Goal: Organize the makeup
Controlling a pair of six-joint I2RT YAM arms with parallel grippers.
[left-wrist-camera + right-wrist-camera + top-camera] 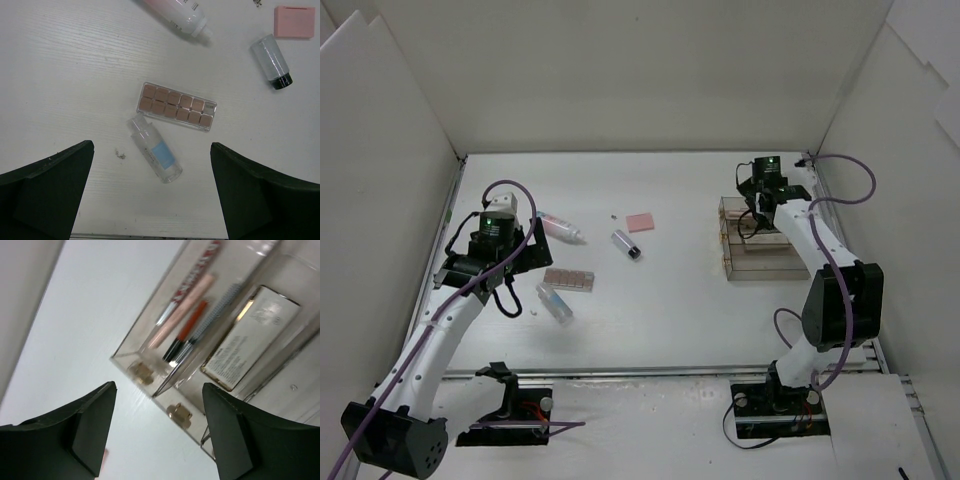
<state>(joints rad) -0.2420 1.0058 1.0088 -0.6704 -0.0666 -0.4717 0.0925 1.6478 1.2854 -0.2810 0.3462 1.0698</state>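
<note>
The makeup lies loose on the white table. A brown palette and a clear bottle with a blue label lie just ahead of my left gripper, which is open and empty above the table. Farther off lie a pink bottle, a small clear bottle with a black cap and a pink square. My right gripper is open and empty, beside the clear acrylic box. In that box lie pink, red and grey pencils and a flat compact.
In the top view the acrylic box stands at the right with my right gripper over its far left corner. My left gripper hovers left of the palette. White walls close in the table on three sides.
</note>
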